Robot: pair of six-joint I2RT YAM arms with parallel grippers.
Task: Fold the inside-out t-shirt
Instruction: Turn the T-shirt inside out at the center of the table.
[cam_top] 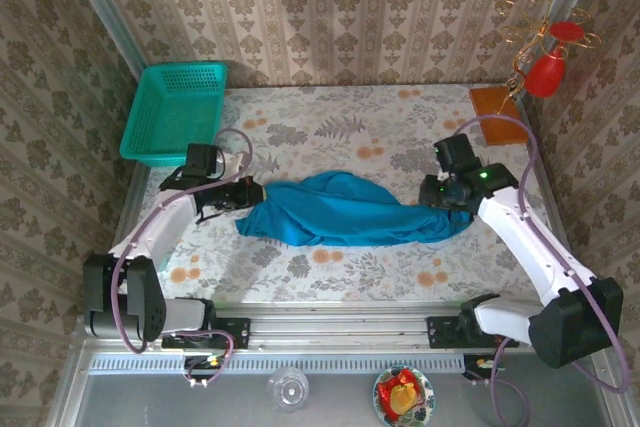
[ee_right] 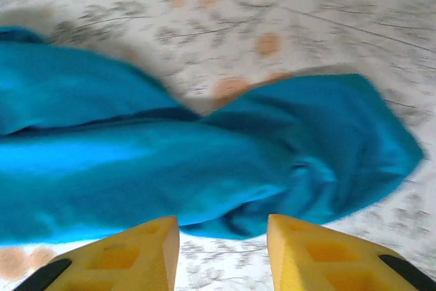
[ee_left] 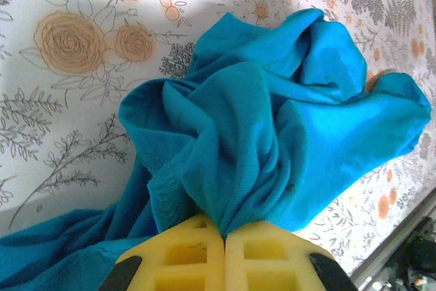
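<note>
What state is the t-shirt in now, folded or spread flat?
Neither: the t-shirt lies bunched in a long, twisted rope across the table, one end pinched in the shut left claw.

Bare table [cam_top: 330,137] all around the t-shirt [cam_top: 340,209]; basket [cam_top: 175,117] in far-left corner

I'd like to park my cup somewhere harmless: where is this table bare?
Bare: the far strip behind the t-shirt, between the green basket and the brown board; also the near strip between t-shirt and metal rail. Crowded: the middle band, where the t-shirt stretches across.
</note>
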